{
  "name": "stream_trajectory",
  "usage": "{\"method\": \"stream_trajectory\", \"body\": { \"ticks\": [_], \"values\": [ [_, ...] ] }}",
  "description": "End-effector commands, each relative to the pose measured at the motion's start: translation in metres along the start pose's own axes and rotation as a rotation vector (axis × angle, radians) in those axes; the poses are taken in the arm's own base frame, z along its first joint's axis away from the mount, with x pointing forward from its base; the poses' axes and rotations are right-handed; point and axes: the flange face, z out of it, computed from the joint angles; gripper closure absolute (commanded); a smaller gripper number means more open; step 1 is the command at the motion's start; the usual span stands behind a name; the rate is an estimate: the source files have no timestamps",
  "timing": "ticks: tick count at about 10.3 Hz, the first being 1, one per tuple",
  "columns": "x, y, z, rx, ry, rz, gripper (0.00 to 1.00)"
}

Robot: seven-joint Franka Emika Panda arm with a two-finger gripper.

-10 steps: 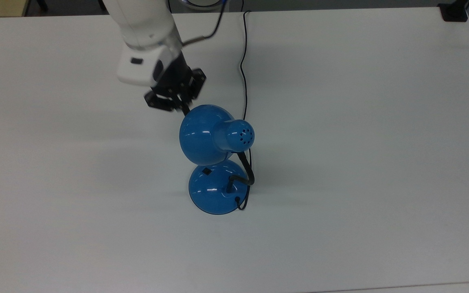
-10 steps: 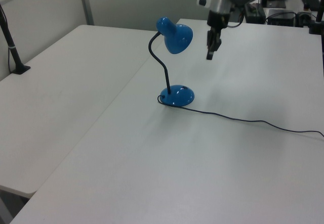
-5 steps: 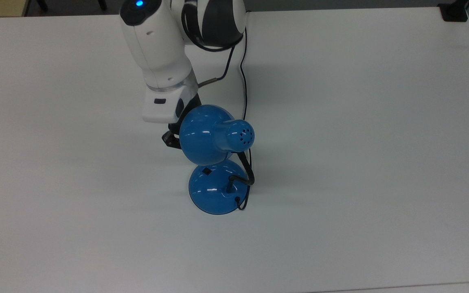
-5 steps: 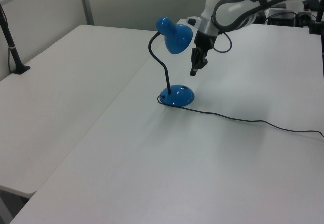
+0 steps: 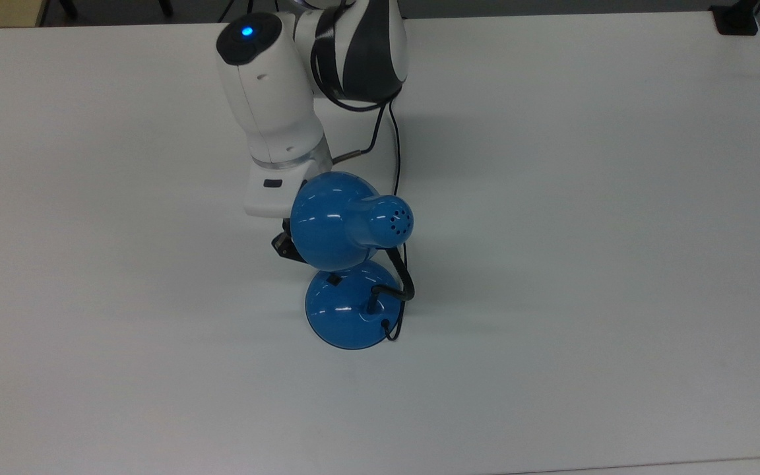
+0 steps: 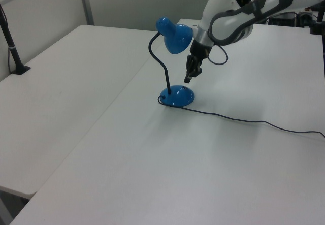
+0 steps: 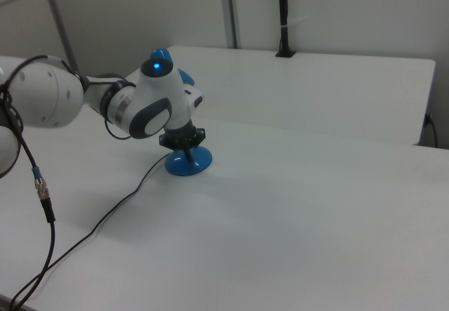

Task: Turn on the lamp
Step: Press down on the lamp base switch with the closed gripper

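Note:
The lamp is glossy blue, with its bell-shaped shade (image 5: 335, 221) hanging over a domed base (image 5: 350, 313) that carries a small black switch (image 5: 334, 280). A black neck (image 6: 161, 62) joins the base (image 6: 177, 96) to the shade (image 6: 175, 36). Its thin cord (image 5: 393, 132) runs across the table. My gripper (image 6: 187, 78) points down just above the base, under the shade's rim, with its fingers shut and nothing between them. In the right view the gripper (image 7: 187, 153) stands right over the base (image 7: 188, 163); contact cannot be judged. The white wrist (image 5: 274, 191) sits beside the shade.
The lamp stands on a white table (image 5: 584, 264). A second table (image 6: 61, 83) adjoins it at the left view's left, with a black clamped post (image 6: 12, 52). A black mount (image 5: 736, 20) sits at the top view's far right corner. The arm's own cable (image 7: 38, 177) hangs at the right view's left.
The arm came down and towards the lamp. The gripper went from beside the shade to beneath its rim, close over the base. The lamp has stayed where it was.

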Motion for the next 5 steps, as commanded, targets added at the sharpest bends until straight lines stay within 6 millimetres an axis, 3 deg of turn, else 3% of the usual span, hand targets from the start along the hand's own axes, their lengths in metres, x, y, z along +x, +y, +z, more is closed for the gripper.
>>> {"method": "stream_trajectory", "body": {
  "ticks": [1, 5],
  "values": [
    [0.006, -0.005, 0.015, -0.019, 0.039, -0.028, 1.00],
    [0.004, -0.004, 0.025, -0.019, 0.029, -0.039, 1.00]
  ]
}}
